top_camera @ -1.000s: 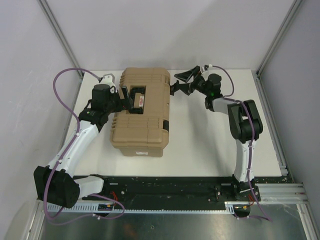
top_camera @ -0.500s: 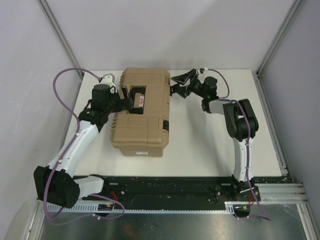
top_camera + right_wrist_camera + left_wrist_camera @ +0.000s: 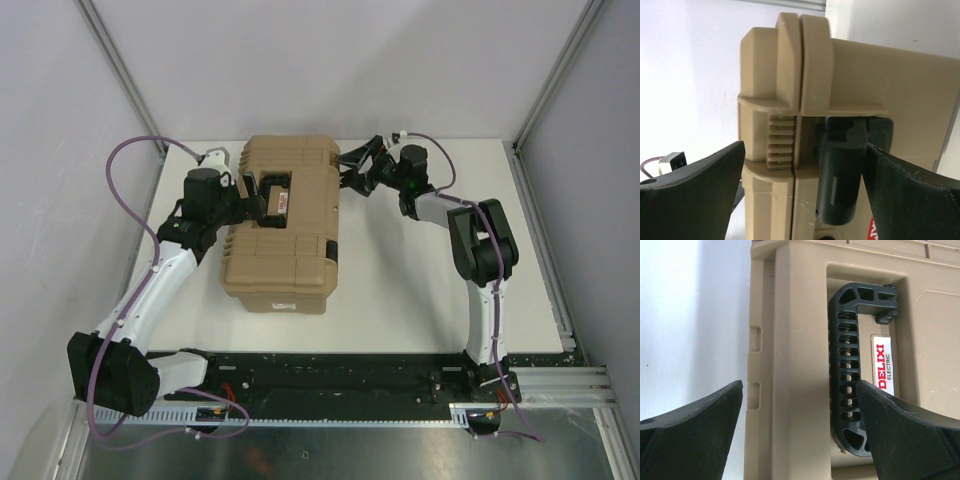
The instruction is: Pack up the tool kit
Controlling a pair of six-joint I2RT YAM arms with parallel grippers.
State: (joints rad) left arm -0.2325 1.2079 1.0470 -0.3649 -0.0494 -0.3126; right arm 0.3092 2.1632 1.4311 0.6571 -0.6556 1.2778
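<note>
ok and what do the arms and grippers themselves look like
Both look alike: the left arm and right arm have white links between bulky black joints. A thin purple cable loops along each. The left gripper and right gripper have broad, matt black, wedge-shaped fingers. No markings show on them.
</note>
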